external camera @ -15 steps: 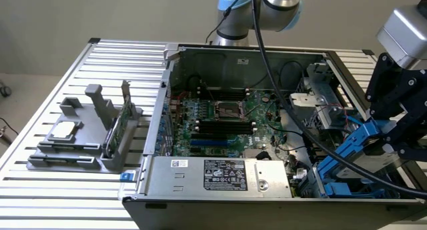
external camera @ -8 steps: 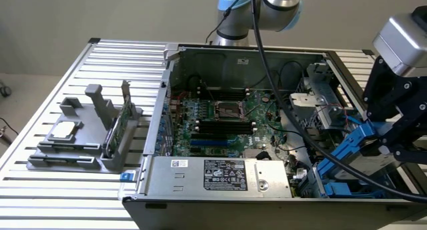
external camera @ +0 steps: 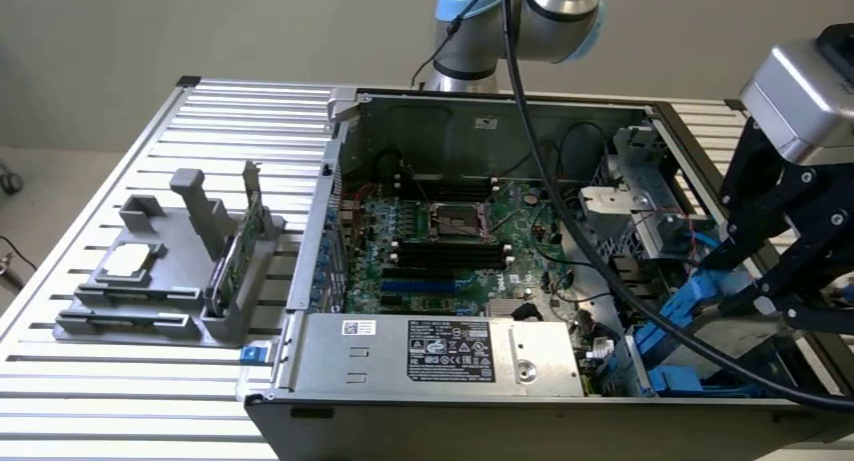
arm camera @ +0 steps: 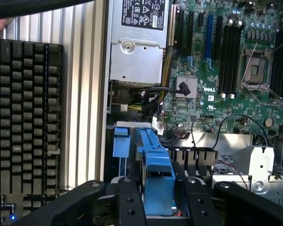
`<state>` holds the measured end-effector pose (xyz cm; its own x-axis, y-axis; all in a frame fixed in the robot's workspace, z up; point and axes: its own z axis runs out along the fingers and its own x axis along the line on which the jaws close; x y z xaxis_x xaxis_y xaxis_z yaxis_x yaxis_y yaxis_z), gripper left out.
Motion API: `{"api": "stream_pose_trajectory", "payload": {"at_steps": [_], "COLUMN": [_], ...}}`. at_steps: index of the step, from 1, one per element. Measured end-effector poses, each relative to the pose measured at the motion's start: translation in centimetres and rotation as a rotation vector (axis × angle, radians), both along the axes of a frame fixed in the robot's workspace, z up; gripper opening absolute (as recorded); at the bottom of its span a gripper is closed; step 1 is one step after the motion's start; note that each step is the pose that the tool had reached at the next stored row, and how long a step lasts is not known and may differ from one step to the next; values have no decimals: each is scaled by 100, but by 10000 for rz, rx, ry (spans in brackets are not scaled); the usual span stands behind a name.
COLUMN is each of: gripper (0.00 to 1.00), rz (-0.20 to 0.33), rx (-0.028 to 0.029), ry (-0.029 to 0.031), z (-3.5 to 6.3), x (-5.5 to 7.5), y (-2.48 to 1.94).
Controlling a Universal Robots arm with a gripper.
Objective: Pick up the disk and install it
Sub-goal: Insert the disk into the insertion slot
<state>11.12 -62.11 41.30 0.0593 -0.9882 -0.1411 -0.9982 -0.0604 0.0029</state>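
The disk (external camera: 697, 303), a silver-grey drive in a bright blue carrier, sits tilted in the drive bay at the near corner of the open computer case (external camera: 327, 181), on the exterior view's right. My gripper (external camera: 763, 299) hangs right over it, black fingers reaching down around the carrier. In the wrist view the blue carrier of the disk (arm camera: 156, 162) runs between my two black fingers (arm camera: 130, 203), and the gripper (arm camera: 159, 203) straddles its end. A thin dark gap shows beside the carrier, so the jaws stand open around it rather than pressed on it.
Inside the case lie the green motherboard (external camera: 441, 236), the grey power supply (external camera: 441, 349) and a metal drive cage (external camera: 638, 196). A grey fixture (external camera: 160, 311) on the slatted table holds a square silver chip (external camera: 128, 262) and a green card (external camera: 235, 253). A black keyboard (arm camera: 26, 117) lies beside the case.
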Motion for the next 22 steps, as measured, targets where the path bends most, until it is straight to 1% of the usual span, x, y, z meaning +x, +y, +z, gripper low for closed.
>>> {"api": "stream_pose_trajectory", "payload": {"at_steps": [3, 10, 11, 14, 15, 18, 19, 20, 21, 22], "gripper": [38, 38, 38, 38, 38, 38, 36, 30, 30, 24], "rz": [31, 80, 89, 136, 149, 181, 187, 194, 201, 209], "rx": [17, 17, 18, -7, -15, -50, -63, -74, -79, -83], "ry": [4, 5, 4, 0, -4, -14, -17, -20, -24, -29], "z": [-10, -26, -29, -29, -28, -29, -31, -31, -33, -34], "x": [-1, 24, 25, 26, 27, 40, 43, 48, 52, 57], "y": [0, 2, 12, 74, 88, 109, 114, 118, 121, 124]}}
